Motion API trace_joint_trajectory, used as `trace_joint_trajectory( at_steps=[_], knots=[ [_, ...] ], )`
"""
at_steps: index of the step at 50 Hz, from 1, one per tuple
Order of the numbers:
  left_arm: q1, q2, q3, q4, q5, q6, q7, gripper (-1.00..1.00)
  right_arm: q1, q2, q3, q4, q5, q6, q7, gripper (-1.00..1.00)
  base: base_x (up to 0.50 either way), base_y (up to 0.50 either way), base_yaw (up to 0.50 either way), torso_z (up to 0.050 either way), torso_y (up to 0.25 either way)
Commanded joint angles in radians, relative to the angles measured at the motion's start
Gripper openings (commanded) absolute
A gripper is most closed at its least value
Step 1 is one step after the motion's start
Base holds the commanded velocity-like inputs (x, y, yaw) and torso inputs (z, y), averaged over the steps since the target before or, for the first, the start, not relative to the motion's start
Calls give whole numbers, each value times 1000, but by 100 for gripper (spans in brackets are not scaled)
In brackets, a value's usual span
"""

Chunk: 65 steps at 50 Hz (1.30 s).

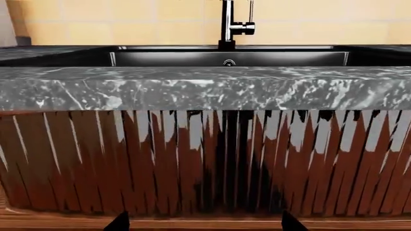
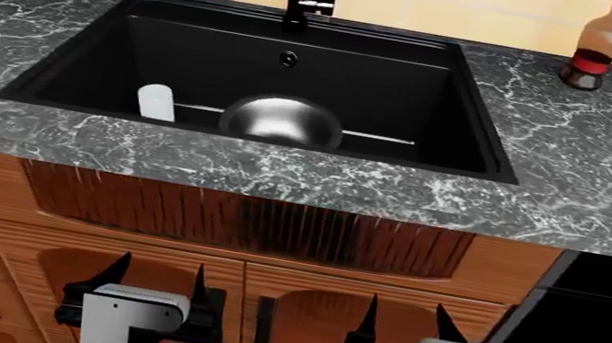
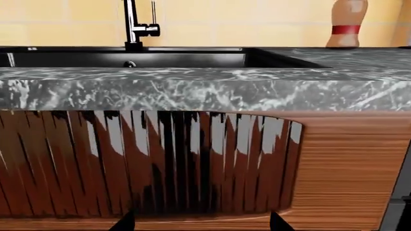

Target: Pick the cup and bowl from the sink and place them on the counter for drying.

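White cup [image 2: 156, 102] and steel bowl [image 2: 282, 120] side by side in black sink [image 2: 418, 97], by its front wall. Left claw [image 2: 154, 281] and right claw [image 2: 403, 323] both released, low before the desk's [image 2: 580, 171] front edge.

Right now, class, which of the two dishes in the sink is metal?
The bowl: wide, round, shiny steel, near the sink's front wall. The cup to its left is narrow, plain white.
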Motion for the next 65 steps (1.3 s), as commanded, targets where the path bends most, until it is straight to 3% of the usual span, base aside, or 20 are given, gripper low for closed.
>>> trace_joint_trajectory(
  at_steps=[1,10,26,27,65],
  knots=[
    [-5,-14,2,-5,-17,-21,-29,100,0,13,-17,2,8,-8,19,100,0,500,0,0,0],
    [-1,-28,30,4,-16,-21,-30,100,-1,24,-31,-7,14,-2,33,100,0,496,0,0,0],
    [-4,-41,39,13,-45,-42,-47,100,3,36,-44,0,37,-9,50,100,0,16,0,0,0],
    [10,-44,31,16,-46,26,-43,100,4,36,-46,1,28,-8,59,100,0,0,0,50,0],
    [-1,-67,74,11,-49,27,-82,100,7,64,-79,2,52,-16,91,100,0,0,0,50,0]
  ],
)
